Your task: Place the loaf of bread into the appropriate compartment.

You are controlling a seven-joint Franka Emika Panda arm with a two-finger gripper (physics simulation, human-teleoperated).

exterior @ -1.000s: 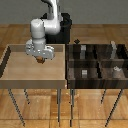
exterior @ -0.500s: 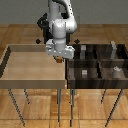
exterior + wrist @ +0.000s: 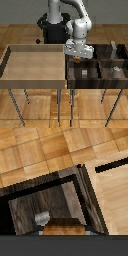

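In the wrist view the loaf of bread (image 3: 62, 231) sits right between the jaws, a golden-brown strip with a darker crust, and the jaws are closed on it from both sides. In the exterior view the same loaf (image 3: 77, 58) shows only as a tiny brown lump hanging just under the gripper (image 3: 78, 56), which points downward. Directly below the jaws is the compartment (image 3: 84, 76), a square dark-brown wooden cell of the divided bin (image 3: 95, 64). A small grey cube (image 3: 41, 218) lies on the floor of this cell, a little to one side of the loaf and well under it; in the exterior view the cube (image 3: 84, 73) is seen low in the cell, below the jaws. Farther from the jaws, toward the exterior view's right, another cell holds a whitish object (image 3: 116, 69). On the other side of the jaws, toward the exterior view's left, the light tan tray (image 3: 10, 62) stands beside the bin, its edge touching the bin's wall.
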